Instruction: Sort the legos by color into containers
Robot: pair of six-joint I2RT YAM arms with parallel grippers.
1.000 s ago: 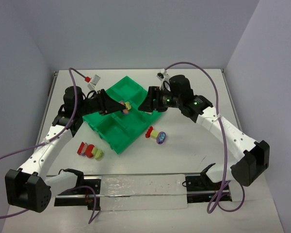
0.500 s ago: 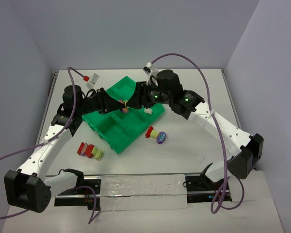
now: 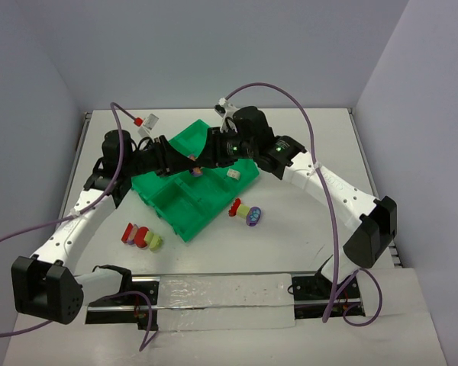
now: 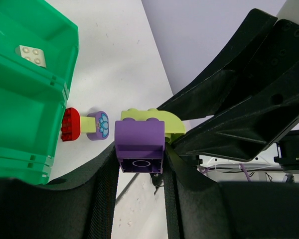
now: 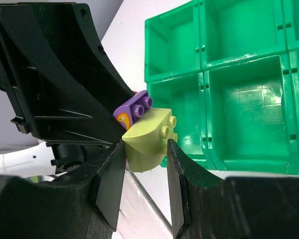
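Tools of both arms meet above the green tray (image 3: 172, 204), which sits askew on the bench (image 3: 305, 229), around the middle and nearer the far edge.

Left tool (image 4: 139, 155): closed on a purple brick (image 4: 139, 142), one finger on each side of it.

Right tool (image 5: 145, 149): closed on a yellow-green brick (image 5: 148, 140) with a curved face, held between both fingers.

Contact: the purple and yellow-green bricks touch, the purple one set against a stud-free side of the yellow-green one. Both are held in the air over the tray. Whether they are locked together cannot be told.

Tray contents: one white brick (image 3: 233, 174) lies in a compartment at the end of the tray facing the right edge. The other compartments in view show bare green floors.

Loose items on the bench: a short row (image 3: 244, 212) of red, pale yellow and purple pieces lies just beside the tray, on the side toward the right edge. A second row (image 3: 141, 237) of red and yellow-green bricks lies toward the near left corner, apart from the tray.
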